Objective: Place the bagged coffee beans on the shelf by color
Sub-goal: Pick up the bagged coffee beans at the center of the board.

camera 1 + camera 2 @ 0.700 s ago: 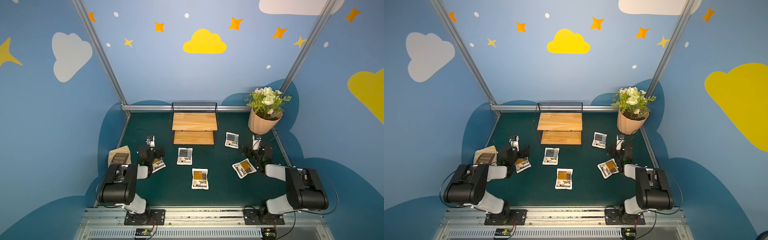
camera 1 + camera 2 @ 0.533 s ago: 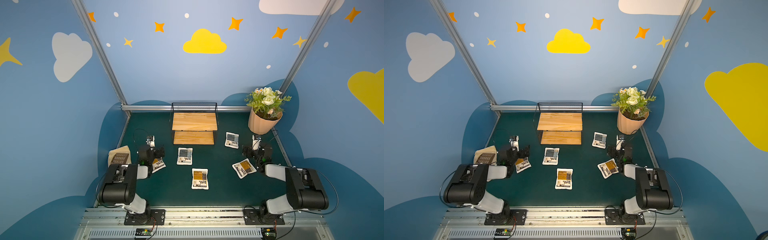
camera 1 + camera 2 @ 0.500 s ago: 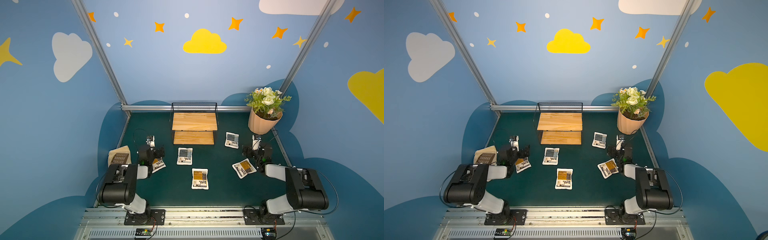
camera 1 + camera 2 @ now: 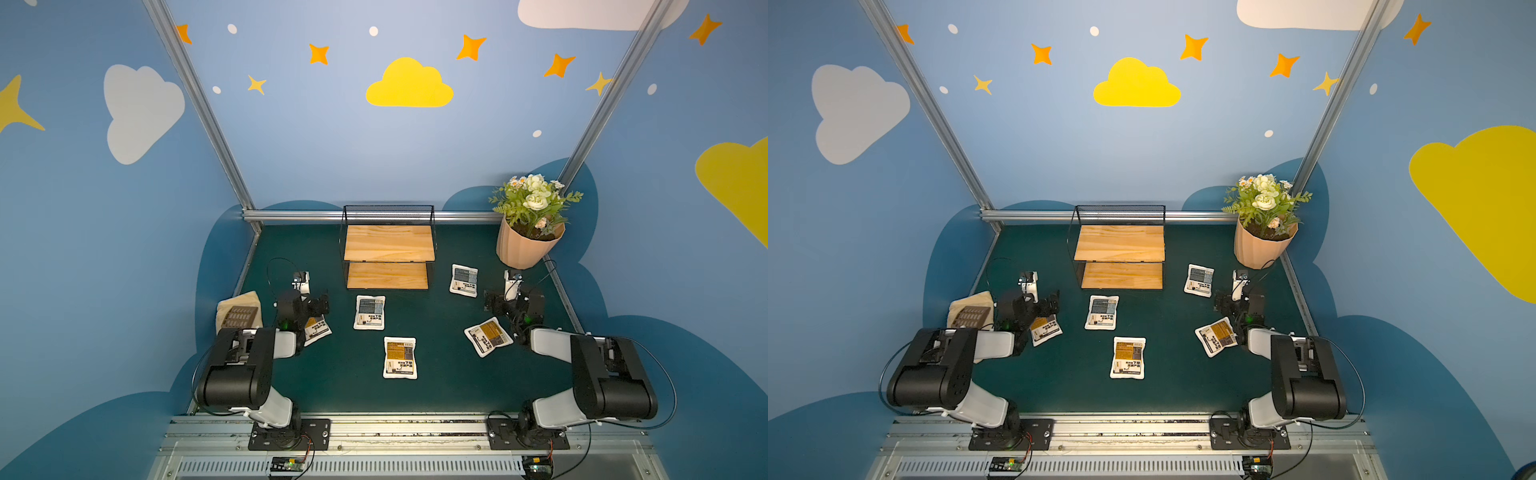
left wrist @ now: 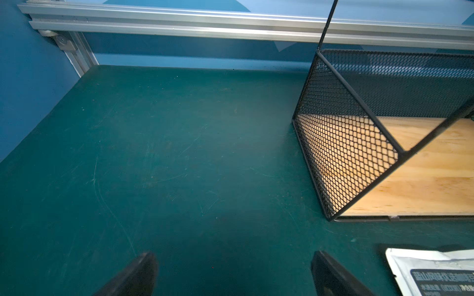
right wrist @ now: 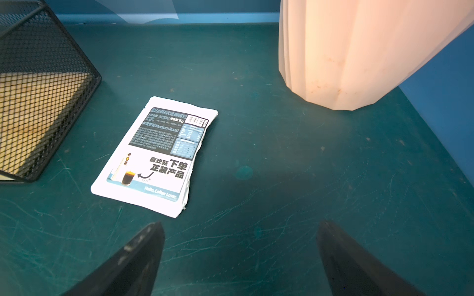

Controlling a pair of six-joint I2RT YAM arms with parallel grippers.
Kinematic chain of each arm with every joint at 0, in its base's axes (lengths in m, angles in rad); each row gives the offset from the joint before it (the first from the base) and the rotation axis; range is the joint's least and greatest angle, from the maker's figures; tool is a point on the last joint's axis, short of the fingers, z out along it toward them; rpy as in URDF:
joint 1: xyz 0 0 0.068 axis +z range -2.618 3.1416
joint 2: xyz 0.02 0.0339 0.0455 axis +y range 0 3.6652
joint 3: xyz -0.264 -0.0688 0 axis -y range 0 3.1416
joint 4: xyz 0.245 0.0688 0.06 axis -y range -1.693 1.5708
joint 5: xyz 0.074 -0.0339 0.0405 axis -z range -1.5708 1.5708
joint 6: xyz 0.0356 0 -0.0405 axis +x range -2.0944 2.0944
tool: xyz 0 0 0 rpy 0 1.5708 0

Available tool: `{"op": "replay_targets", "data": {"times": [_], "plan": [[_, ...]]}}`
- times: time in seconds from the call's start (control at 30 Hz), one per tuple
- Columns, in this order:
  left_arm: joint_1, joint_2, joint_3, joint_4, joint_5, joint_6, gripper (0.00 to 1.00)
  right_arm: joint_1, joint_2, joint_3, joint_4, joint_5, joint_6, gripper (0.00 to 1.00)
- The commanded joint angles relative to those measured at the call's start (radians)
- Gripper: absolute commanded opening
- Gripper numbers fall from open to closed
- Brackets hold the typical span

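Note:
The shelf (image 4: 388,243) (image 4: 1120,243) stands at the back middle with both wooden boards bare. Several bagged coffee beans lie flat on the green mat. Two are grey-blue (image 4: 369,312) (image 4: 464,280). Three are orange: one in the middle (image 4: 400,357), one on the right (image 4: 488,336), and one partly under the left arm (image 4: 318,328). My left gripper (image 4: 318,302) (image 5: 233,253) is open over bare mat, a grey-blue bag (image 5: 436,274) beside it. My right gripper (image 4: 493,301) (image 6: 240,224) is open, just short of a grey-blue bag (image 6: 156,153).
A peach ribbed flower pot (image 4: 525,247) (image 6: 359,51) stands at the back right, close to the right gripper. A tan cloth with a brown grid tool (image 4: 239,316) lies at the left edge. Aluminium rails (image 4: 299,215) and blue walls border the mat.

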Motion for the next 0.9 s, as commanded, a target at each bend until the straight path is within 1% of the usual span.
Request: {"op": "replay_targets", "data": {"times": [0.0,0.1,0.2,0.27,0.3,0.37,0.4,0.43,0.53,0.57,0.6,0.67,0.73,0.8,0.87], "plan": [[-0.002,-0.02,0.001,0.001,0.007,0.014,1.0,-0.001,-0.012,0.013,-0.015,-0.007,-0.006,0.98],[-0.008,-0.048,0.027,-0.054,-0.019,0.01,1.0,0.0,-0.049,0.039,-0.082,0.027,0.012,0.98],[-0.02,-0.106,0.067,-0.171,-0.032,0.022,1.0,0.001,-0.113,0.076,-0.195,0.057,0.023,0.98],[-0.033,-0.155,0.093,-0.247,-0.062,0.027,1.0,0.001,-0.153,0.104,-0.287,0.08,0.049,0.98],[-0.041,-0.181,0.104,-0.284,-0.08,0.026,1.0,0.002,-0.17,0.123,-0.344,0.095,0.082,0.98],[-0.066,-0.247,0.144,-0.407,-0.117,0.009,1.0,-0.003,-0.202,0.184,-0.517,0.119,0.22,0.98],[-0.084,-0.278,0.162,-0.459,-0.158,-0.008,1.0,-0.005,-0.216,0.206,-0.583,0.096,0.237,0.98],[-0.107,-0.315,0.179,-0.51,-0.196,-0.03,1.0,-0.005,-0.232,0.245,-0.651,0.087,0.297,0.98],[-0.179,-0.43,0.21,-0.652,-0.255,-0.116,1.0,-0.021,-0.292,0.284,-0.833,0.028,0.536,0.98],[-0.202,-0.475,0.215,-0.7,-0.261,-0.162,1.0,-0.026,-0.317,0.281,-0.861,-0.002,0.601,0.99],[-0.219,-0.514,0.22,-0.745,-0.261,-0.207,1.0,-0.029,-0.339,0.266,-0.856,-0.05,0.632,0.98],[-0.245,-0.599,0.236,-0.876,-0.227,-0.347,1.0,-0.025,-0.395,0.232,-0.831,-0.208,0.61,0.98],[-0.258,-0.668,0.243,-0.98,-0.144,-0.458,1.0,-0.002,-0.438,0.218,-0.853,-0.32,0.632,0.98],[-0.283,-0.722,0.232,-1.058,-0.057,-0.55,1.0,0.047,-0.46,0.22,-0.902,-0.395,0.651,0.98],[-0.322,-0.757,0.212,-1.12,0.014,-0.633,1.0,0.124,-0.467,0.225,-0.964,-0.441,0.671,0.98]]}}
